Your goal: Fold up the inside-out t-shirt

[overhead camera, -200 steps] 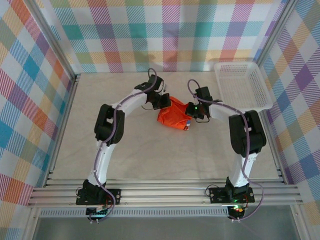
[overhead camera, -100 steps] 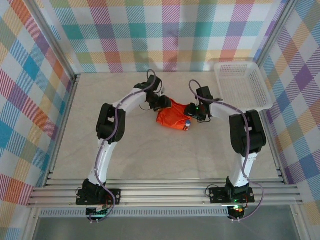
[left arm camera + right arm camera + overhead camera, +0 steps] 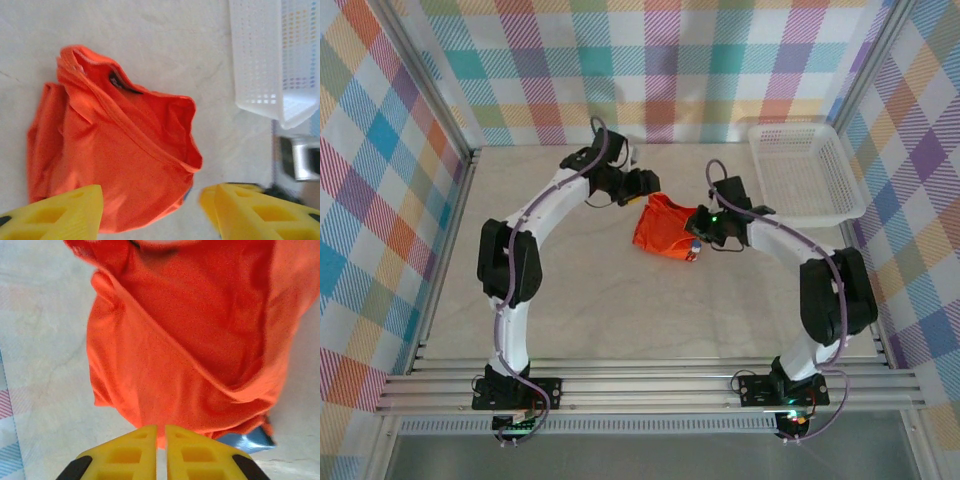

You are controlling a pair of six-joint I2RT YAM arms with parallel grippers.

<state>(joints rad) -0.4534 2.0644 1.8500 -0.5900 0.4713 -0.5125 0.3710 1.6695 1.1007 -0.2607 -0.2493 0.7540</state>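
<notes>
Inside-out t-shirt (image 3: 663,228) lies bunched in an orange-red heap on the table (image 3: 570,300), just past centre toward 12 o'clock. We note the left tool (image 3: 647,186) at its 11 o'clock edge, released, fingers wide apart over the cloth. Right tool (image 3: 161,430) sits at its 3 o'clock edge, clenched; whether it pinches fabric, we cannot tell.

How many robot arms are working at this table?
2. The left arm rises along the left of the table and bends in toward the orange t-shirt at its middle; the right arm does likewise from the right. None looks hidden.
</notes>
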